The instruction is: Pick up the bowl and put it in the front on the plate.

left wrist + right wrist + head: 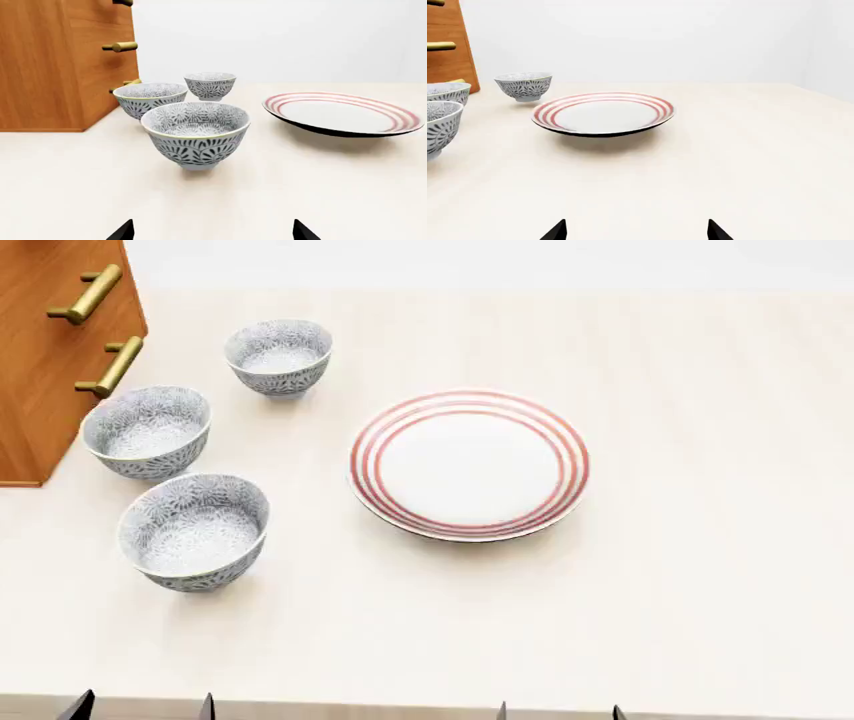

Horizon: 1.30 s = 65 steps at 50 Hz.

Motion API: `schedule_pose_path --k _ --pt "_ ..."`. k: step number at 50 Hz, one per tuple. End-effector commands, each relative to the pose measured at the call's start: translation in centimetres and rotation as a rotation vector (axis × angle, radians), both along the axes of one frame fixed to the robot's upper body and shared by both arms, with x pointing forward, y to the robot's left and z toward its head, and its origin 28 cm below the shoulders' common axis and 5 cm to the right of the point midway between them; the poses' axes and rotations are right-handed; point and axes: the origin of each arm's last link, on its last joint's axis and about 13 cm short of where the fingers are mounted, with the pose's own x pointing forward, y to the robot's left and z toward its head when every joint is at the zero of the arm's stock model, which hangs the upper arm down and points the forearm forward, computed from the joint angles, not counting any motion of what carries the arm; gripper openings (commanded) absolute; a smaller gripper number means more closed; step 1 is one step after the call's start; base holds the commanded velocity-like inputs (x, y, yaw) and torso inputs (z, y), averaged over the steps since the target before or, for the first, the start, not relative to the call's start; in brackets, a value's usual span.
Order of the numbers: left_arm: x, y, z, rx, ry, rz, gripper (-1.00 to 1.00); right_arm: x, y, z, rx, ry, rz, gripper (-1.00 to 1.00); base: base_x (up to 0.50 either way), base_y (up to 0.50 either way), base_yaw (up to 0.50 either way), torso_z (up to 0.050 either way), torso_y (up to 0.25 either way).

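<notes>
At the far left of the head view stands a brown wooden cabinet (54, 360) with brass bar handles (110, 366); the left wrist view shows those handles end-on as pegs. Just right of it, three small deep white bowls with dense grey-blue floral pattern sit in a row on the pale cream tabletop (694, 570): the far bowl (279, 356), the middle bowl (147, 431), and the front bowl (195, 530), nearest the robot. All stand upright and apart in the head view; the left wrist view overlaps the front bowl (195, 133) with the middle one and shows its outer pattern and foot. Right of the bowls, well apart from them, lies the flat round white plate with three concentric red rings (469, 464), bare. Only the wrist views reveal its dark underside. The left gripper (142, 707) and right gripper (558, 712) show as dark fingertips at the table's near edge, each pair spread wide, holding nothing
</notes>
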Motion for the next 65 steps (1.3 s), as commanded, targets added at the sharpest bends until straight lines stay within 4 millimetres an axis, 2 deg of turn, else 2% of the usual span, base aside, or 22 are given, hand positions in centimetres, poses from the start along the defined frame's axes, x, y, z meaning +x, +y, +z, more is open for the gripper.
schedule_pose_path --k 1,2,22,24,30,33,38,52,65 --pt "1.1 0.4 -0.6 -0.067 0.197 0.003 1.00 0.6 -0.2 -1.1 -0.033 0.258 -0.034 1.00 0.00 0.00 0.00 0.000 0.000" --pt "0.0 0.0 0.0 0.000 0.000 0.000 1.00 0.0 0.0 0.0 0.000 0.000 0.000 1.00 0.00 0.00 0.00 0.000 0.000" --pt "-0.2 -0.1 0.1 0.016 -0.025 0.002 1.00 -0.1 0.1 0.0 -0.013 -0.021 0.018 1.00 0.00 0.00 0.00 0.000 0.000" --pt "-0.4 -0.1 0.5 0.041 -0.103 0.011 1.00 -0.2 0.2 0.4 -0.016 -0.087 0.023 1.00 0.00 0.00 0.00 0.000 0.000" --pt "-1.8 -0.1 3.6 0.149 -0.522 0.089 1.00 -1.4 0.2 3.6 0.052 -0.536 0.011 1.00 0.00 0.00 0.00 0.000 0.000" --pt "-2.5 -0.1 4.5 0.157 -0.671 0.111 1.00 -2.3 0.1 4.8 0.076 -0.727 0.017 1.00 0.00 0.00 0.00 0.000 0.000" --pt "-3.0 0.0 5.1 0.169 -0.767 0.135 1.00 -3.2 0.1 5.5 0.095 -0.884 0.021 1.00 0.00 0.00 0.00 0.000 0.000" --pt "-3.1 -0.1 5.1 0.165 -0.773 0.130 1.00 -3.4 0.2 5.5 0.090 -0.901 0.035 1.00 0.00 0.00 0.00 0.000 0.000" --pt "-3.1 -0.1 5.1 0.163 -0.771 0.131 1.00 -3.3 0.2 5.7 0.081 -0.922 0.037 1.00 0.48 0.00 0.00 0.000 0.000"
